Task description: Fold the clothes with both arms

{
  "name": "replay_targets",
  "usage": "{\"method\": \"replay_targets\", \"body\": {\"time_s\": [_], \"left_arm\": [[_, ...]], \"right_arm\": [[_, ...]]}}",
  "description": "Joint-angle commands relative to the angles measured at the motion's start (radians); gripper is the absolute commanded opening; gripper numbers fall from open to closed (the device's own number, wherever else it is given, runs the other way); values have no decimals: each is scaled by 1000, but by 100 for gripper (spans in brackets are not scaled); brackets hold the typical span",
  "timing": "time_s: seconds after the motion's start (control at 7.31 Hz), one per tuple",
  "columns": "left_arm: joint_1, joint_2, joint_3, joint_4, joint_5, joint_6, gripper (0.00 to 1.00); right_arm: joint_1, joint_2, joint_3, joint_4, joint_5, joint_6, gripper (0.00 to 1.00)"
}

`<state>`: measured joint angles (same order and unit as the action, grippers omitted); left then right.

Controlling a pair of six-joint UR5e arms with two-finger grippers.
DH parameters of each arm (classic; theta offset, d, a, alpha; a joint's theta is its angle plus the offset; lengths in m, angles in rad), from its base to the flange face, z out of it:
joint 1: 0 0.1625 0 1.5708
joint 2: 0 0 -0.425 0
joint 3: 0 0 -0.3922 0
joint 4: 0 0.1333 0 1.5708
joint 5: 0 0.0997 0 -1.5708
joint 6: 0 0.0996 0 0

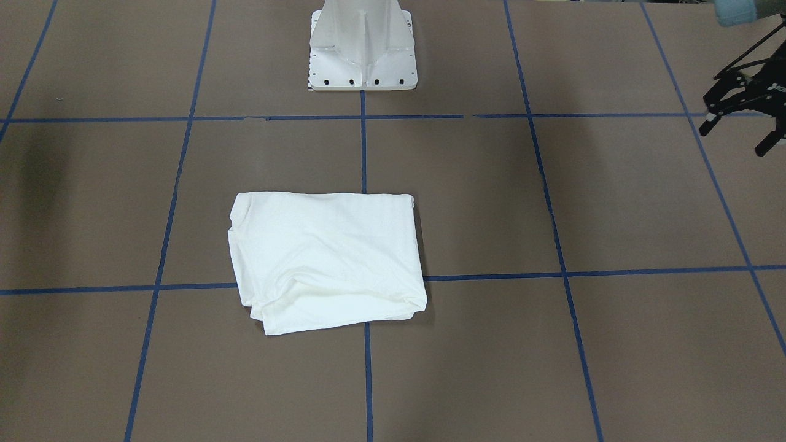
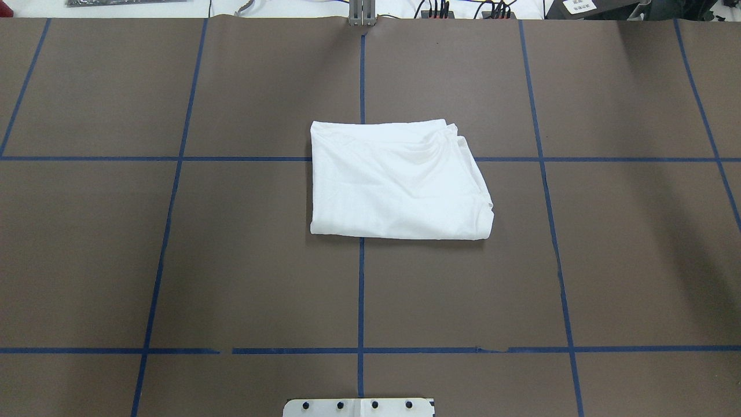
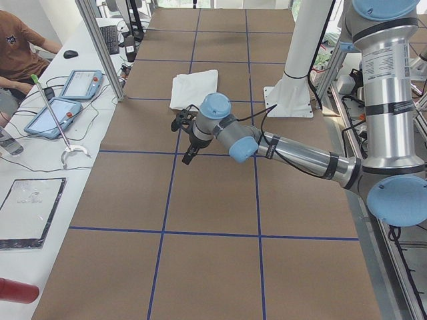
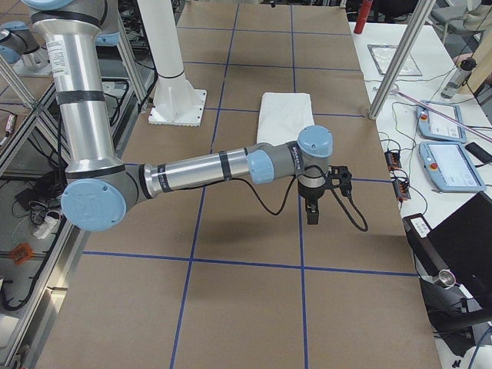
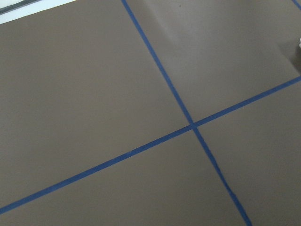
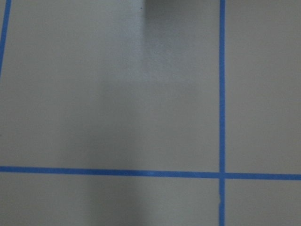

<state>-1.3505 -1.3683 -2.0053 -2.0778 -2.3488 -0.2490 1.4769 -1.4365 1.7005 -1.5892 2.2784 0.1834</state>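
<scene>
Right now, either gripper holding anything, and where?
Nothing. The folded white cotton shirt lies free on the brown table; left gripper and right gripper are both clear of it.

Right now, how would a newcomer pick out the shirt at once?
Take the brown table gridded with blue tape. Ahead of the white pedestal, near the middle, the shirt lies folded into a rough rectangle over a tape crossing. It is the only white cloth there.

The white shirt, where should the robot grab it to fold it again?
Probably the two corners of the shirt on the robot's right, coming from that side: the layers end loose and bumpy there, easy to pinch. The opposite edge is a smooth fold.
</scene>
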Motion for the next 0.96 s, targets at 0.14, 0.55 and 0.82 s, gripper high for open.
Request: {"method": "replay_targets", "body": {"time_s": [0.14, 0.55, 0.82], "left_arm": [[-134, 52, 72, 4, -20, 143, 100], [-157, -1, 126, 118, 68, 278, 100], [-157, -15, 125, 176, 65, 280, 100]], "right_arm": [[39, -40, 117, -216, -14, -107, 100], [39, -86, 139, -218, -51, -192, 100], [37, -108, 156, -212, -37, -211, 100]]}}
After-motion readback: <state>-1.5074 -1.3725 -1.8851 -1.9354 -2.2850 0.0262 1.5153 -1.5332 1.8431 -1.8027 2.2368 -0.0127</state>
